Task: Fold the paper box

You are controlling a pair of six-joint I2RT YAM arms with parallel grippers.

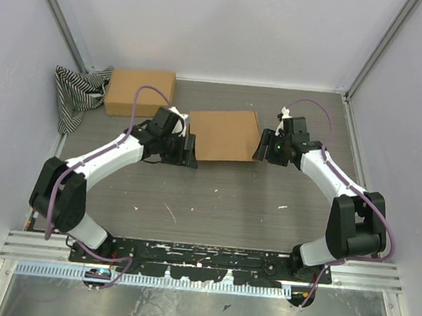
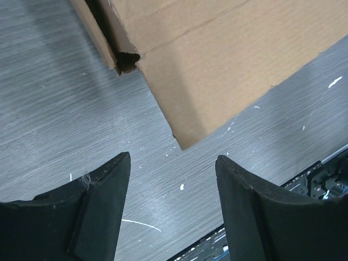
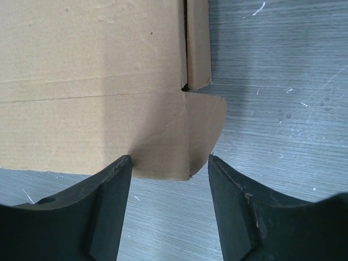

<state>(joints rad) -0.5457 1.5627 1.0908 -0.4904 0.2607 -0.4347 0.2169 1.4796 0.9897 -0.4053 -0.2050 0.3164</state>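
We've got the paper box (image 1: 223,134) standing folded up, its lid not yet tucked in, around the middle of the table (image 1: 229,204). The left gripper (image 1: 189,153) is at its near-left corner and the right gripper (image 1: 262,150) is at its right edge. Both sets of jaws are spread wide with nothing in them; the cardboard sits just ahead of the fingertips, not pinched. Our take: the rounded tab (image 3: 207,122) right in front of the right gripper looks like the easy grab. Since it's raised off the table, we'd probably sneak one finger under the edge before closing. We'd do the same at the left corner and lift both sides together, or the box will likely just skid. We'd also keep the fold away from the other box (image 1: 139,91) and the striped cloth (image 1: 79,94) at the far left.
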